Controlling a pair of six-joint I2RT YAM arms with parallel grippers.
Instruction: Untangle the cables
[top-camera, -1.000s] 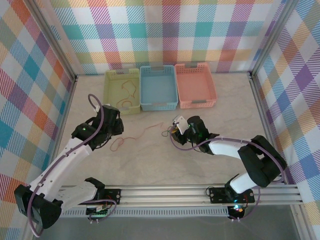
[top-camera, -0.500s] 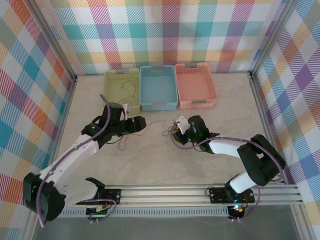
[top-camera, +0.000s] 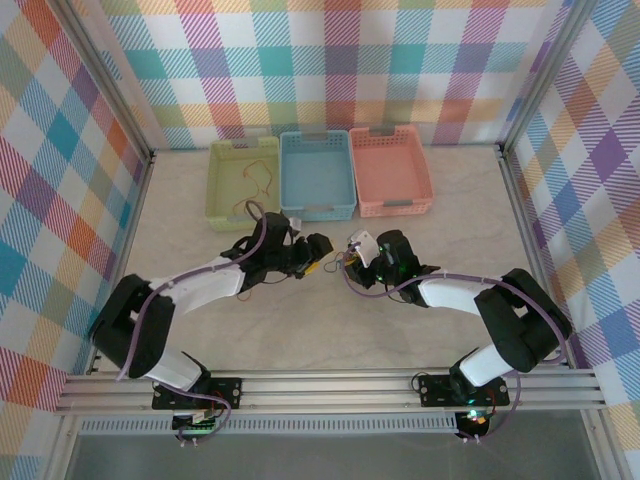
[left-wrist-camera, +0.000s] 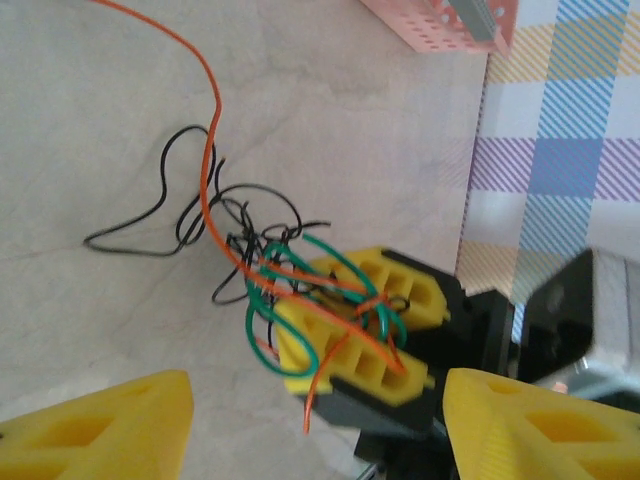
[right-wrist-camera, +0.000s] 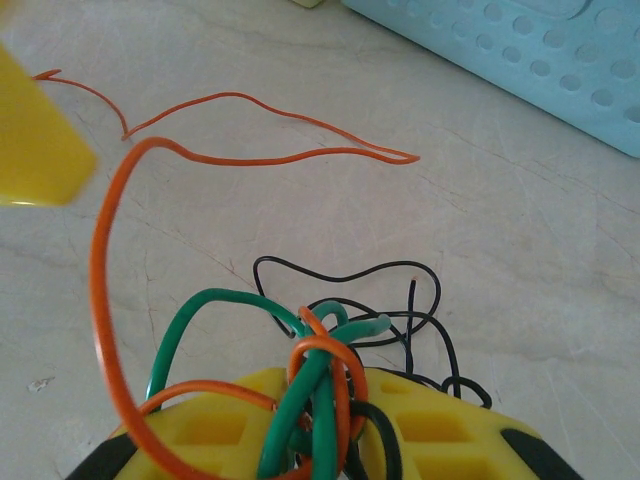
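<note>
The cables (right-wrist-camera: 325, 375) are a small knot of green, orange and black wires. My right gripper (right-wrist-camera: 330, 425) is shut on that knot, which stands up between its yellow fingers (right-wrist-camera: 215, 430). Black loops (left-wrist-camera: 190, 215) trail from the knot onto the table, and one orange wire (left-wrist-camera: 205, 130) rises away from it. A loose orange-red wire (right-wrist-camera: 270, 130) lies flat on the table beyond. In the top view the right gripper (top-camera: 350, 262) sits mid-table with the left gripper (top-camera: 322, 247) just to its left. My left gripper (left-wrist-camera: 318, 392) is open, its fingertips (left-wrist-camera: 130, 420) either side of the tangle, apart from it.
Three baskets stand in a row at the back: green (top-camera: 215, 185) with an orange wire (top-camera: 262, 180) in it, blue (top-camera: 318, 211), pink (top-camera: 396, 207). The blue basket's wall (right-wrist-camera: 520, 50) is just beyond the tangle. Plaid walls close in the table.
The left arm has swung from the left side of the table across to the right gripper. The orange-red wire has shifted right with it. The right arm has stayed still.
</note>
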